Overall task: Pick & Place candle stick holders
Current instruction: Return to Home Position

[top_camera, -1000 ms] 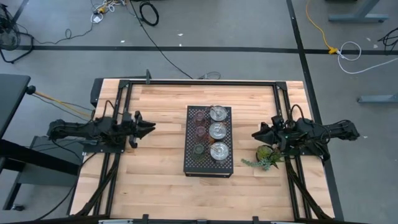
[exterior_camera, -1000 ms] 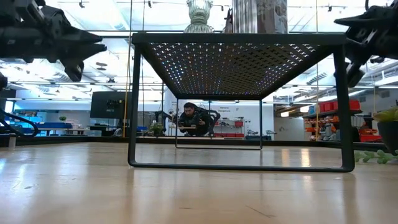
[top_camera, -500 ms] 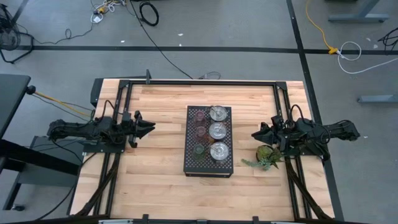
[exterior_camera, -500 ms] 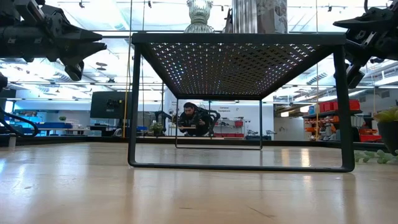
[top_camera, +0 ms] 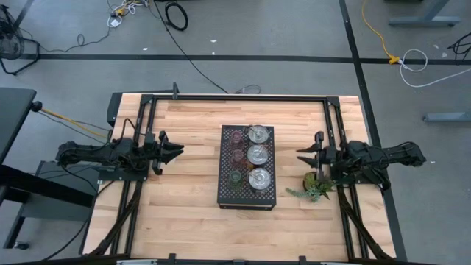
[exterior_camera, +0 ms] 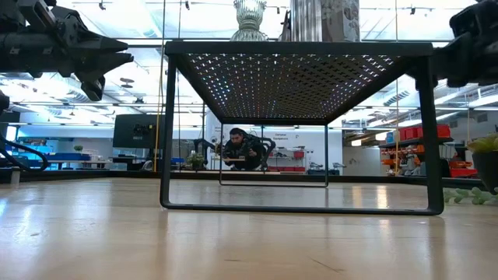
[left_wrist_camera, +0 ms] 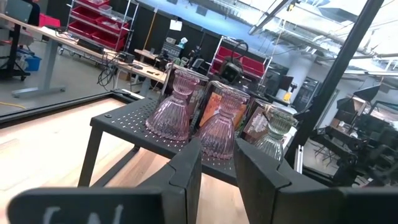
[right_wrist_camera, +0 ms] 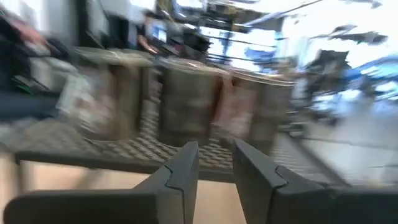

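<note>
All six round glass candle stick holders [top_camera: 257, 155], silvery, pinkish-red and olive-green, stand on the black perforated metal shelf [top_camera: 246, 197] at frame centre, so placing appears complete, with left gripper [top_camera: 179, 152] and right gripper [top_camera: 302, 156] flanking it, fingers narrowly parted and empty.

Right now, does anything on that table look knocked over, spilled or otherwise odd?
Nothing stands out. All six candle stick holders stand upright in two rows on the black perforated shelf. The potted plant sits off to the side of the shelf. The left gripper and right gripper hang empty at the table's sides.
</note>
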